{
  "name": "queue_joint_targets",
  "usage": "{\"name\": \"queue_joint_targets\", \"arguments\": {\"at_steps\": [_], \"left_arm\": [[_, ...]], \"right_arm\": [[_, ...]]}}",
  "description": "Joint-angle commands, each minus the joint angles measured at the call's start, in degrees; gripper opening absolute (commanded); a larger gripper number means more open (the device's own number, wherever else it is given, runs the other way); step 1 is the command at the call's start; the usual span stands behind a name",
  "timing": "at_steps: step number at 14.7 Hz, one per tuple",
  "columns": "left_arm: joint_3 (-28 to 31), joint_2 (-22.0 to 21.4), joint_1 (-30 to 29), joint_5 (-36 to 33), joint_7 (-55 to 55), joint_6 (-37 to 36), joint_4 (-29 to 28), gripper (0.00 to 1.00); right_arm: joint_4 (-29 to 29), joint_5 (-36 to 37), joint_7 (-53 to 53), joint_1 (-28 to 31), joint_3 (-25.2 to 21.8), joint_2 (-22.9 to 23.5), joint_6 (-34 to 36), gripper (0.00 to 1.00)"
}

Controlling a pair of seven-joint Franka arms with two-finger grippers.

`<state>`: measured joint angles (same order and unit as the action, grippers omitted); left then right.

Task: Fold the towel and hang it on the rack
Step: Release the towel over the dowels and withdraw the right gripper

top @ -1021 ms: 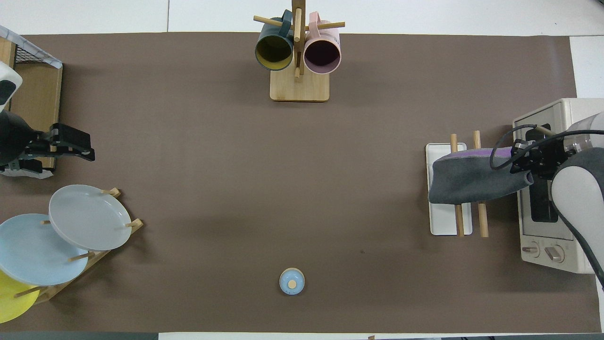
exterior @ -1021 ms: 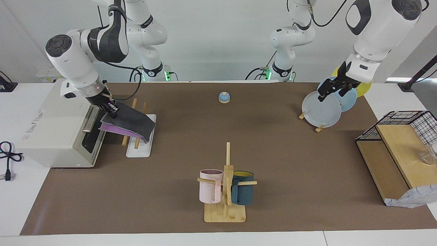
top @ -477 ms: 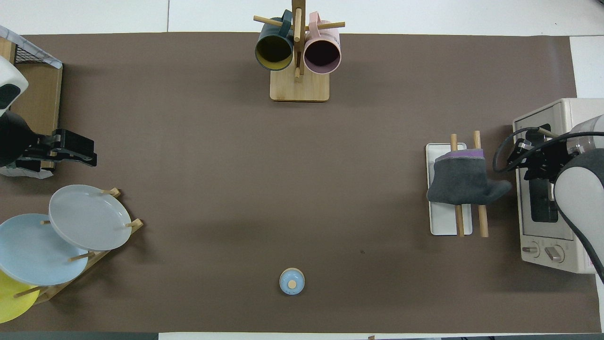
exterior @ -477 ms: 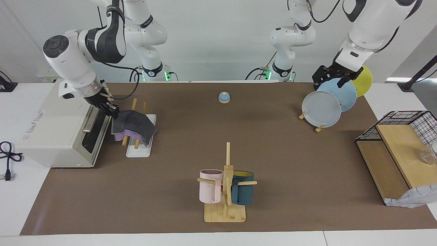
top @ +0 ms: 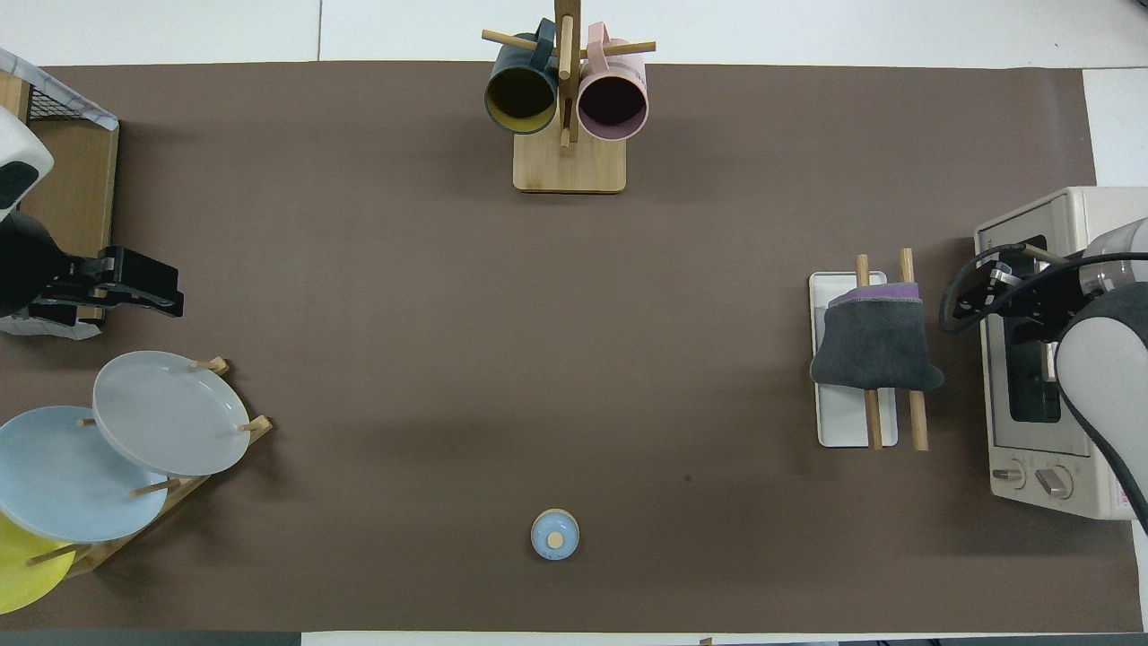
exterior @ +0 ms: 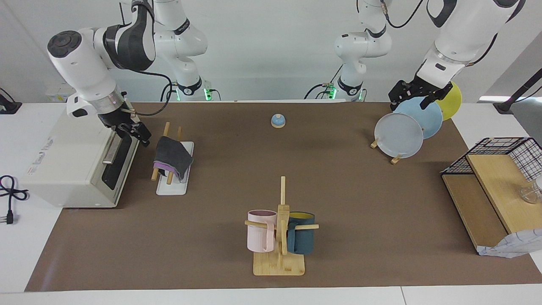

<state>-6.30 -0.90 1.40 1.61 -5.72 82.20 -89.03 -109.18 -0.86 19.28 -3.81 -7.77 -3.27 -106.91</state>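
The towel (exterior: 170, 154) (top: 874, 345) hangs folded over the two wooden rods of the rack (exterior: 171, 189) (top: 843, 429), dark grey face up with a purple edge showing. No gripper touches it. My right gripper (exterior: 139, 133) (top: 958, 309) is open and empty, up in the air between the towel and the toaster oven's door. At the other end of the table, my left gripper (exterior: 410, 101) (top: 169, 294) waits open and empty above the plate stand.
A white toaster oven (exterior: 72, 165) (top: 1049, 431) stands right beside the rack. A mug tree (exterior: 280, 237) with two mugs, a small blue bell (exterior: 277, 121), a plate stand (exterior: 400, 133) and a wooden shelf with a wire basket (exterior: 495, 178) also stand on the brown mat.
The right gripper opened and let go of the towel, then drew back and up toward the toaster oven. The towel's freed end dropped over the rods. The left gripper rose above the plates.
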Motion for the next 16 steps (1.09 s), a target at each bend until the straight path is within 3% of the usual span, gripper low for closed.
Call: {"name": "queue_joint_targets", "arguments": {"at_steps": [1, 5, 8, 10, 16], "left_arm": [[1.29, -0.06, 1.59, -1.26, 1.5, -1.25, 0.62, 1.0], [1.21, -0.06, 1.5, -1.26, 2.82, -0.99, 0.62, 1.0], [0.68, -0.68, 1.06, -1.26, 2.82, -0.29, 0.18, 1.0], [0.59, -0.77, 1.33, -1.26, 2.82, 0.85, -0.26, 1.0], [0.59, -1.73, 1.42, -1.26, 2.91, 2.79, -2.45, 1.0]], "right_arm": [[7.54, 0.77, -2.22, -0.67, 0.65, 1.68, 6.24, 1.0], [20.48, 0.16, -11.27, 0.29, 0.56, 5.81, 18.73, 1.0], [20.5, 0.59, -11.81, 2.56, 3.88, 4.24, 21.03, 1.0], [17.18, 0.95, -11.72, 2.84, 4.08, 0.75, 21.04, 1.0], [18.3, 2.79, -14.97, 3.01, 4.16, 0.29, 21.38, 1.0]]}}
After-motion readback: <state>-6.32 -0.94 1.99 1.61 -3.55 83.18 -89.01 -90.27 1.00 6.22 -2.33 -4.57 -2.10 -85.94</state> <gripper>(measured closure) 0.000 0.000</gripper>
